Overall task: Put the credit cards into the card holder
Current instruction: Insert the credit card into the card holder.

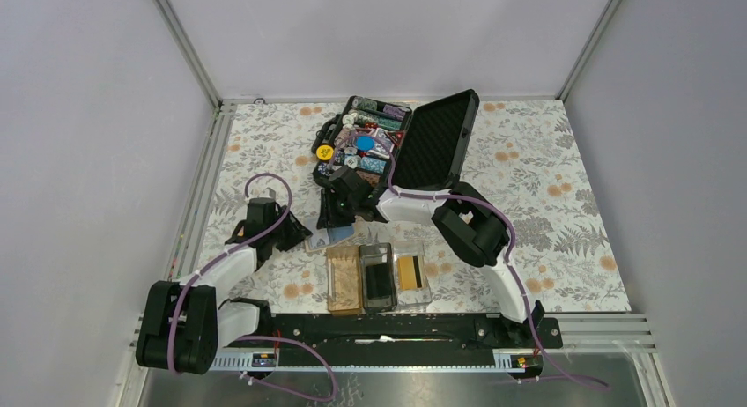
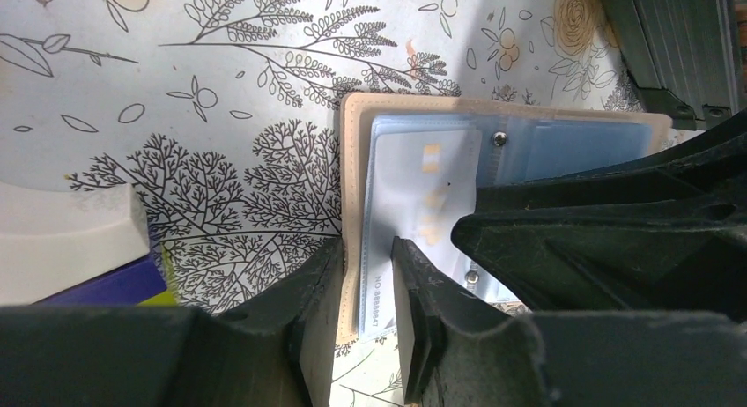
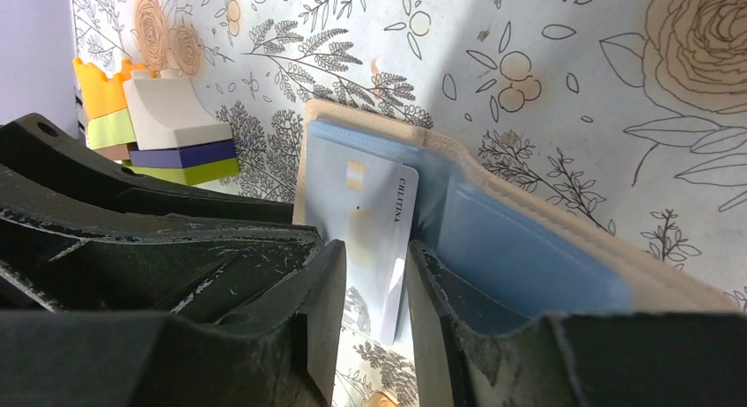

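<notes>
Our left gripper holds its two black fingers partly apart, straddling the near edge of a beige, book-like wallet with clear blue plastic sleeves. The wallet lies open on the floral-printed table. We see nothing clamped between those fingers, and we cannot tell whether a fingertip presses on the cover. Our right gripper is also partly open, with a finger on either side of a thin, pale blue-white plastic card in one of the wallet's sleeves. The card's flat face shows in the gap, so as far as we can see it is not pinched.

In the top view, a row of three low clear boxes sits just beside the wallet, between it and the arm bases. One gold-orange plastic card lies flat in the right, clear box. The middle box looks dark and the left one brown, and we cannot make out whether either holds a card.

We judge the task begun but not finished. The gold-orange card is still in its box, and the pale card is being put into its sleeve in the wallet, the card holder. The fingers hide much of the other sleeves, so we cannot say how many cards are already in.
</notes>
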### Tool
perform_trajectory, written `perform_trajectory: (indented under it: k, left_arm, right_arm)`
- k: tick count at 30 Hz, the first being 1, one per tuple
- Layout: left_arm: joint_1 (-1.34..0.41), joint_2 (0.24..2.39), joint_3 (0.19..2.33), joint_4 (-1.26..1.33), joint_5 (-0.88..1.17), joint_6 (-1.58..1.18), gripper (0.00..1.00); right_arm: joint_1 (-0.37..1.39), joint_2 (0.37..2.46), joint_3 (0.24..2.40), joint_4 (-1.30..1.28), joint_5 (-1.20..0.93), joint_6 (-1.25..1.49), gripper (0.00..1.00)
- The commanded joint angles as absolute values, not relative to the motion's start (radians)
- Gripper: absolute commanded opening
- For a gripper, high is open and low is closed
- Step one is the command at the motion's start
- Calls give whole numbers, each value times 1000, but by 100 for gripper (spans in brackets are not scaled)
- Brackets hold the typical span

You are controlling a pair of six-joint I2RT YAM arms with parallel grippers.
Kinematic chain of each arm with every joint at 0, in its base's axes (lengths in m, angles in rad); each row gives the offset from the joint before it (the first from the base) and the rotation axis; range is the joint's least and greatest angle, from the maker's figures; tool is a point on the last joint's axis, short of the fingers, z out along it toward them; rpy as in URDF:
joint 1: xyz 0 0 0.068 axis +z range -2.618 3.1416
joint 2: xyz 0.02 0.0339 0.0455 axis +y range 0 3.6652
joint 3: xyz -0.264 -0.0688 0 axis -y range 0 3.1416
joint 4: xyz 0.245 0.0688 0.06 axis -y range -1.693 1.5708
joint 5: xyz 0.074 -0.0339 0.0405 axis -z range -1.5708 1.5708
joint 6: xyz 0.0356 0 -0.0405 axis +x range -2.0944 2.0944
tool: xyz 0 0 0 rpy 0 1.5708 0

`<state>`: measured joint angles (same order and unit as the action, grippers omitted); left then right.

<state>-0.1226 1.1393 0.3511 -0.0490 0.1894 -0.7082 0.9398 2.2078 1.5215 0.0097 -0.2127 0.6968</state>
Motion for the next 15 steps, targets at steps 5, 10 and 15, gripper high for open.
perform_trajectory:
  k: [5,10,15]
  left_arm:
    - [-129,1074,344,-54,217,-749,33]
    - [-127,999,394,-173,174,-753,51]
    - [-127,916,442,-288,123,-734,76]
  right_arm:
    - [960,2172,1511,33,-235,672,41]
    - [961,2044,1473,-64,-113,623,61]
    - [960,1906,1427,-127,-40,604,75]
